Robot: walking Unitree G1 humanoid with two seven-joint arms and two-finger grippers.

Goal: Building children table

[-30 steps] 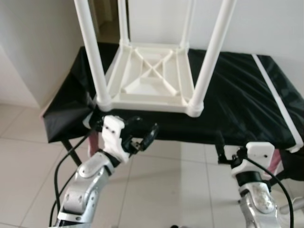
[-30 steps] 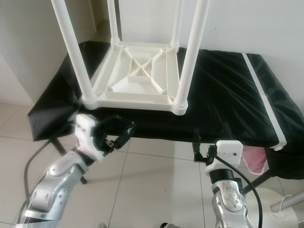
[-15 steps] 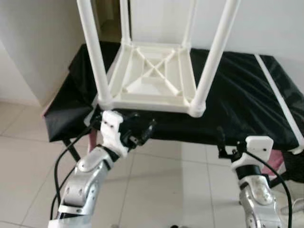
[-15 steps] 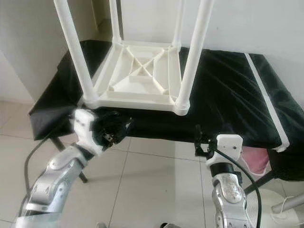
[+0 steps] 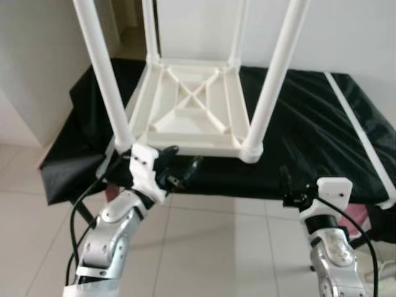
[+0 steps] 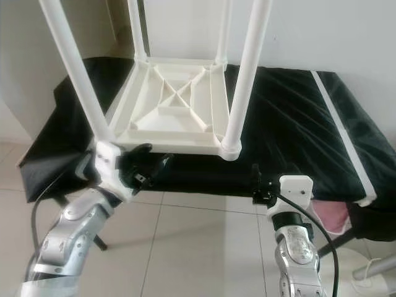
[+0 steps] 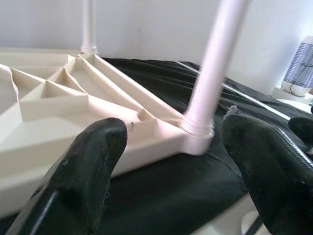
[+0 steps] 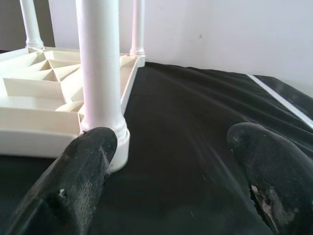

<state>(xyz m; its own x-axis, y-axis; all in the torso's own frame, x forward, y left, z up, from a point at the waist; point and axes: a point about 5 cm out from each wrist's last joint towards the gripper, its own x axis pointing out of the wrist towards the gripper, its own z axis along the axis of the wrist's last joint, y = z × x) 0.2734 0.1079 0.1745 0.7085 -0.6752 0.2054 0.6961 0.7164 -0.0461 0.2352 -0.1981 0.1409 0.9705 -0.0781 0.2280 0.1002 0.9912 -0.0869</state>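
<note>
Both sets of jaws stand wide and hold nothing. The left gripper (image 5: 179, 170) hovers just before the near edge of the upturned white children table (image 5: 195, 114), below its near-left leg (image 5: 102, 74). The right gripper (image 5: 289, 189) hangs lower, short of the near-right leg (image 5: 275, 74). To do this step well, each pair of jaws should probably straddle its own leg close to the socket and close evenly, so the frame lifts level off the black-draped tabletop (image 5: 322, 130) without twisting.
</note>
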